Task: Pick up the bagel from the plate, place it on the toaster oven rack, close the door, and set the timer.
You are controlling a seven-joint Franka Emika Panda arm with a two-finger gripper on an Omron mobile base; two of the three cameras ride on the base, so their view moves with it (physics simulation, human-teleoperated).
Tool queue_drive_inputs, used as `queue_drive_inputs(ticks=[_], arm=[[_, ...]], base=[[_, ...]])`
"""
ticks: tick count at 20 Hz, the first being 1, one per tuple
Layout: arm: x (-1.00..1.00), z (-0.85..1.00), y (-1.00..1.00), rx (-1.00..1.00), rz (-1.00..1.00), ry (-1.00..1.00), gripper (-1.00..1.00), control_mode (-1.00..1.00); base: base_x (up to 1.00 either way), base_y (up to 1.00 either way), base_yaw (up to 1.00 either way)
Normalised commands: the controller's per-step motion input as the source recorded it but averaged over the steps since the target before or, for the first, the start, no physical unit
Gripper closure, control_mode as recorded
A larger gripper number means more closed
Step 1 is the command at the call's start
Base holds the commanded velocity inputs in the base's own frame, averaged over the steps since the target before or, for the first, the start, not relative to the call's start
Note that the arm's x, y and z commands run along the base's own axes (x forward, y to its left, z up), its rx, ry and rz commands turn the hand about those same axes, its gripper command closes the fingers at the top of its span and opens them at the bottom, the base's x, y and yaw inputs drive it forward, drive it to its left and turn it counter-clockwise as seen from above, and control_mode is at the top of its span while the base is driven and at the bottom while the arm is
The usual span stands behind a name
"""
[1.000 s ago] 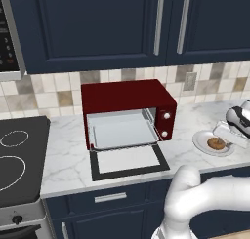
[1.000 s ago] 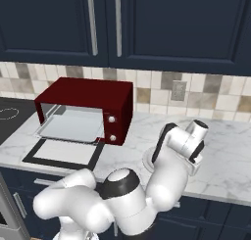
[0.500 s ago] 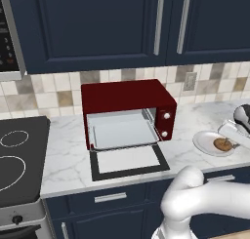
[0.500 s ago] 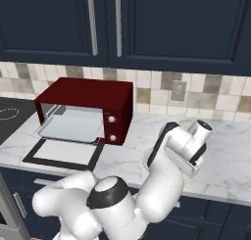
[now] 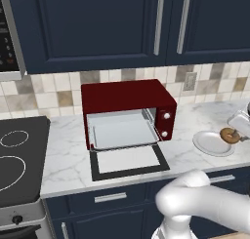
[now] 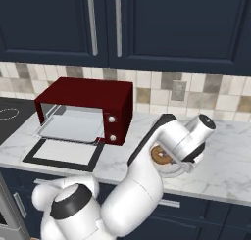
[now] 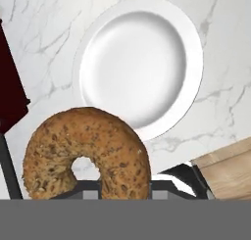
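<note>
Dark blue cabinets [image 5: 97, 28] and a marbled counter [image 5: 63, 155] are seen, with a stovetop [image 5: 14, 160] at the far left of the left base view. The red toaster oven [image 5: 128, 106] is set on the counter, its door [image 5: 128, 161] dropped flat toward the front edge and the toaster oven rack [image 5: 122, 130] exposed and bare inside the cavity. The two knobs [image 5: 169, 124] are placed on the right of the oven's front face. The plate [image 7: 139, 62] is left bare on the counter, well right of the oven. The bagel [image 7: 86, 153] is carried in the air above the plate's near rim, off the dish, pinched by the gripper [image 6: 164, 158] across one side of the ring; the jaws are pressed in on it, though the fingertips themselves are mostly hidden behind the bread in the hand view. A wooden edge [image 7: 225, 170] is noted at the lower right of the hand view. Transport is judged to be the step in hand: the bagel should be kept lifted above door height, swung left toward the opening, brought in over the flat door without the oven's right frame being clipped, lowered level onto the middle of the rack, and only then released.
</note>
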Motion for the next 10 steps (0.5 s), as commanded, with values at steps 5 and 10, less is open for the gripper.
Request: queue_drive_inputs(ticks=[5, 10], arm=[[-0.42, 0.36, 0.89, 0.00, 0.00, -0.12, 1.00, -1.00], [-0.33, 0.19, 1.00, 0.00, 0.00, -0.07, 1.00, -1.00]], base=[[0.00, 0.00, 0.00], [0.00, 0.00, 0.00]])
